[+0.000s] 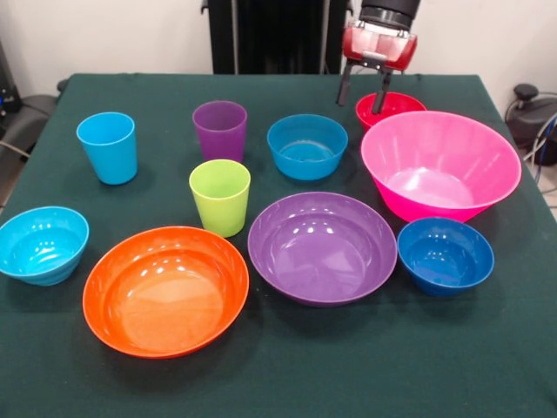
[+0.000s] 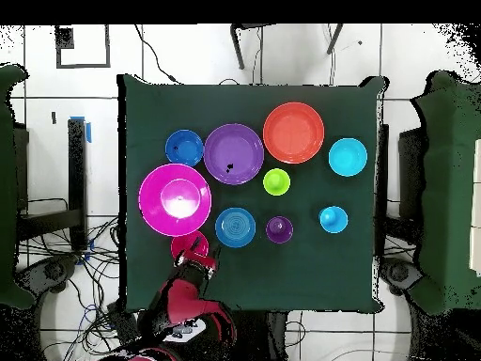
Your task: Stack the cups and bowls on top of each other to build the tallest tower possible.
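My gripper (image 1: 361, 102) (image 2: 199, 259) is open over the red bowl (image 1: 396, 104) (image 2: 185, 246) at the back right. One finger is inside the bowl's rim and the other outside it. The light blue cup (image 1: 107, 146), purple cup (image 1: 219, 129) and lime green cup (image 1: 219, 196) stand upright and apart. The cyan bowl (image 1: 42, 244), blue bowl (image 1: 306, 145), dark blue bowl (image 1: 445, 254), wide orange bowl (image 1: 165, 289), wide purple bowl (image 1: 322, 246) and big pink bowl (image 1: 439, 164) each sit alone on the cloth. No tower shows; nothing is stacked.
The pink bowl's rim (image 2: 175, 198) sits close against the red bowl. The green table cloth (image 1: 287, 366) (image 2: 310, 273) shows bare between the pieces. Cables and chair bases lie on the floor around the table.
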Robot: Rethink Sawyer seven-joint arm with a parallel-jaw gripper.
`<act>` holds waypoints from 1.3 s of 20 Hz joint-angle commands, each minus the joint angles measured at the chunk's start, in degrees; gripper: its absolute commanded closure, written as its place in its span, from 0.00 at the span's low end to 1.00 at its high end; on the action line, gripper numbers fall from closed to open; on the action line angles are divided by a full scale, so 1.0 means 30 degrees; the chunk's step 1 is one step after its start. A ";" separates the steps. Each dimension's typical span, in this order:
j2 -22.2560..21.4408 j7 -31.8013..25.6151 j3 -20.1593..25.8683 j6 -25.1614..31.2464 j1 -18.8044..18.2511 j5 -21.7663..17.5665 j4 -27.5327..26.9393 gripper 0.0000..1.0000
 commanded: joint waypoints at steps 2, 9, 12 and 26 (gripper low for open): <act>0.1529 0.2929 0.2001 -0.0731 -0.1198 -0.0217 -0.2243 0.00; 0.1689 0.2812 0.2620 -0.0827 -0.1919 -0.0961 -0.2523 0.00; 0.1543 0.2775 0.2829 -0.0650 -0.2222 -0.1415 -0.2477 0.00; 0.0292 0.2412 0.2643 0.0331 -0.1825 -0.1610 -0.1661 0.00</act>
